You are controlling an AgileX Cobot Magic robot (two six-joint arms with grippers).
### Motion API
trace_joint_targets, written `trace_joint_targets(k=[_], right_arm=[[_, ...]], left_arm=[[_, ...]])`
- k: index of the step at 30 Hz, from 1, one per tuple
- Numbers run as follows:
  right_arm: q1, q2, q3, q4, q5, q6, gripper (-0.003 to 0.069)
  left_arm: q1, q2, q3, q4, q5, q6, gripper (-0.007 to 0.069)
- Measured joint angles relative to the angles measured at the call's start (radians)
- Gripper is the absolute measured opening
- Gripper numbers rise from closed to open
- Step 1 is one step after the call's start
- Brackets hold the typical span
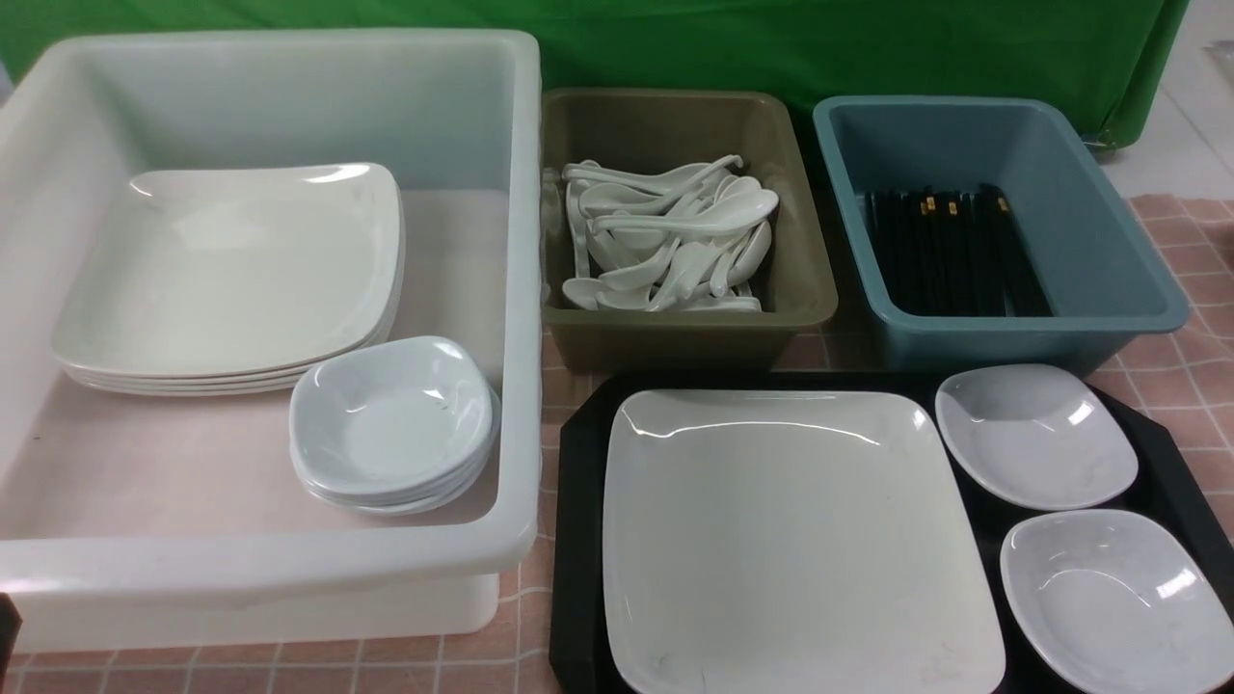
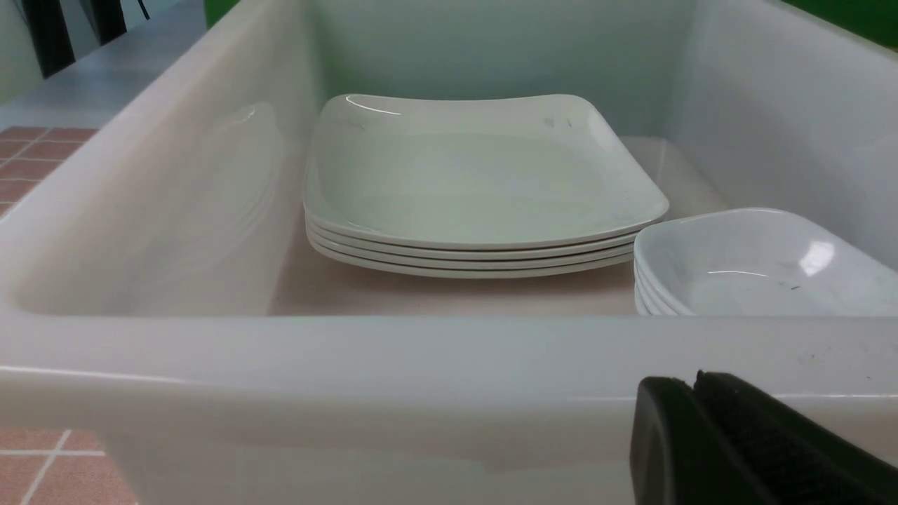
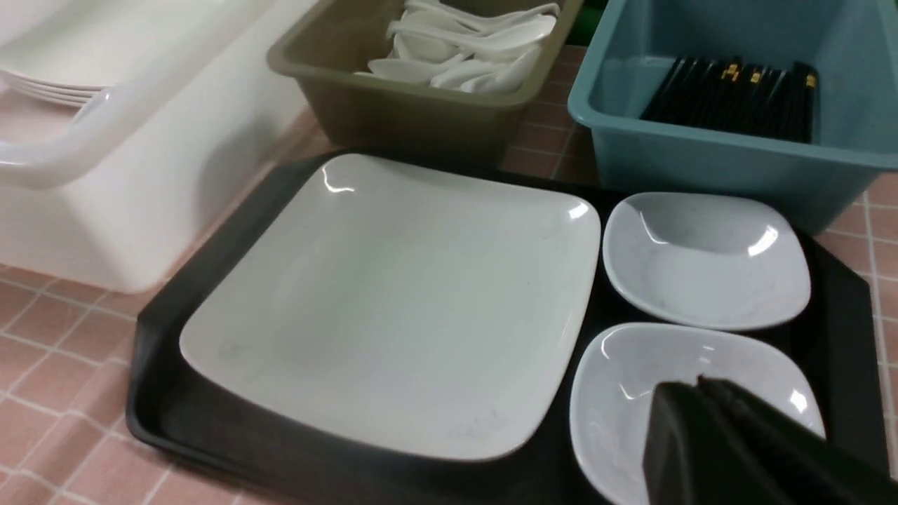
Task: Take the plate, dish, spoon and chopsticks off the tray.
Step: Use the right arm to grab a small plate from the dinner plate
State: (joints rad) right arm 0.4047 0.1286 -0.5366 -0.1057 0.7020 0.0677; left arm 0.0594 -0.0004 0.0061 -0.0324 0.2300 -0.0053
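Left gripper (image 2: 694,384): jaws pressed together, holding nothing, just outside the near wall of the white bin (image 2: 421,351).
Right gripper (image 3: 696,384): jaws together, empty, short of the nearer small dish (image 3: 617,407).
Plate (image 1: 791,540): lies flat on the left part of the tray (image 1: 576,540), edges square with the tray's sides.
Farther small dish (image 1: 1036,436): on the tray's right side, behind the nearer one.
Chopsticks (image 1: 954,255): in the blue tub (image 1: 1012,333), long axis running near to far, gold ends away from the robot.
Spoons (image 1: 675,241): heaped in the olive tub (image 1: 694,323), handles pointing mixed ways.
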Motion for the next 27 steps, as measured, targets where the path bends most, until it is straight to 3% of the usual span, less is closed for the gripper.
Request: trace_joint_targets(k=[4, 6, 11, 14, 20, 25, 27], right_arm=[[0.000, -0.003, 0.004, 0.000, -0.007, 0.000, 0.0052], [0.000, -0.004, 0.005, 0.000, -0.007, 0.000, 0.0057], [0.000, -0.005, 0.005, 0.000, -0.010, 0.003, 0.0068], [0.000, -0.005, 0.005, 0.000, -0.013, 0.003, 0.0069], [0.000, -0.005, 0.005, 0.000, -0.013, 0.003, 0.0072], [0.000, -0.005, 0.005, 0.000, -0.013, 0.003, 0.0073], [0.000, -0.003, 0.005, 0.000, -0.013, 0.003, 0.0073]], left_arm=[[0.000, 0.000, 0.000, -0.003, 0.000, -0.004, 0.0021], [0.000, 0.000, 0.000, -0.153, -0.002, -0.095, 0.0021], [0.000, 0.000, 0.000, -0.754, -0.011, -0.442, 0.0021], [0.000, 0.000, 0.000, -0.881, -0.026, -0.502, 0.0021], [0.000, 0.000, 0.000, -0.935, -0.088, -0.492, 0.0021], [0.000, -0.001, -0.108, -0.944, -0.007, -0.328, 0.0021], [0.000, 0.013, -0.254, -0.926, 0.031, -0.210, 0.0021]])
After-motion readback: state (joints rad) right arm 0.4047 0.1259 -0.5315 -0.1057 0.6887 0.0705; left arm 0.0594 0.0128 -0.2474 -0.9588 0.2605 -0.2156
